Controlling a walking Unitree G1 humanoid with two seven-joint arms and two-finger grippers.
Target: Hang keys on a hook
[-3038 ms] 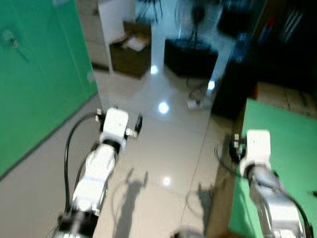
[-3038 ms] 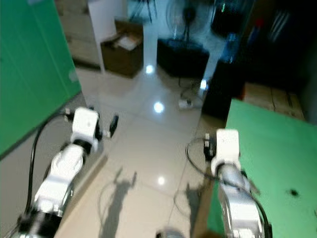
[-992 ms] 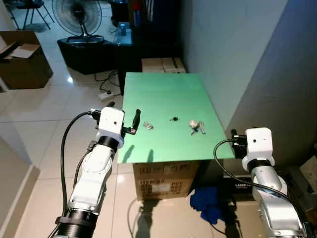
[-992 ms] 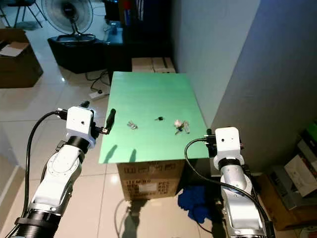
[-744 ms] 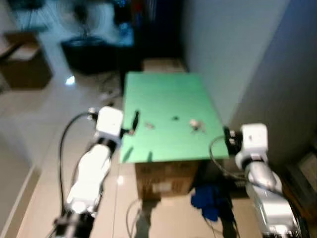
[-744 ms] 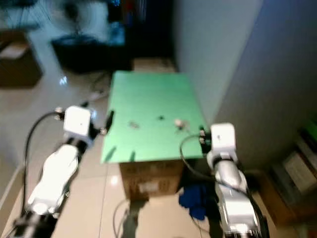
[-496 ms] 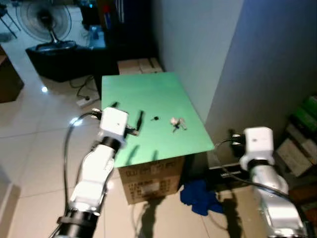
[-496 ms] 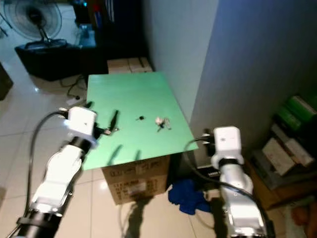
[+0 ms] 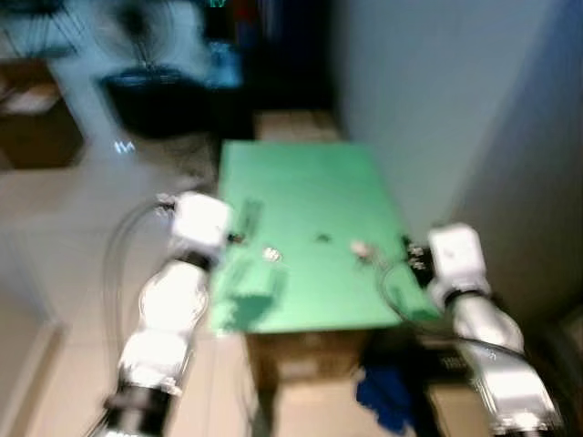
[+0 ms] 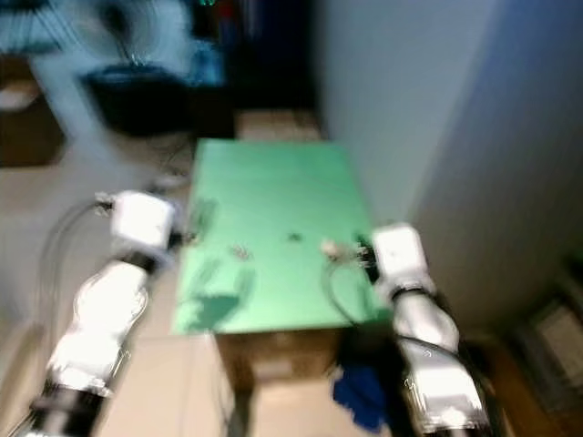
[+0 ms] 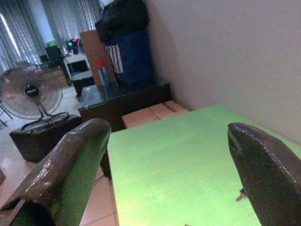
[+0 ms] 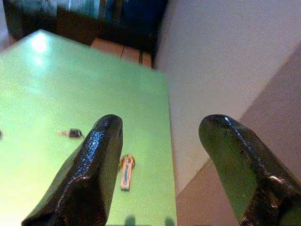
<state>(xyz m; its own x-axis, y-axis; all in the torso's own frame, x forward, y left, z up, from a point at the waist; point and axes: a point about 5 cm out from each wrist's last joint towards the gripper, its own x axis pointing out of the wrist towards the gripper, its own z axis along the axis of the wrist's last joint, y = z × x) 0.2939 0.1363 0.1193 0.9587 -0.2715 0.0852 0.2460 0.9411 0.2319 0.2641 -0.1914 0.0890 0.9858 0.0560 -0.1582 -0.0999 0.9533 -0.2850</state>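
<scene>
Ahead, green table [image 9: 310,191] w/ prob. keys [image 12: 126,170], grippers apart.

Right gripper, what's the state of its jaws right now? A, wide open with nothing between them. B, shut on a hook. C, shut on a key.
A: the right gripper has its jaws spread apart above the green table, nothing held.

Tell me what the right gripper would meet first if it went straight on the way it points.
Probably the green tabletop. The right gripper, fingers open, looks down along it, with the keys lying well below its line; depth is unclear.
</scene>
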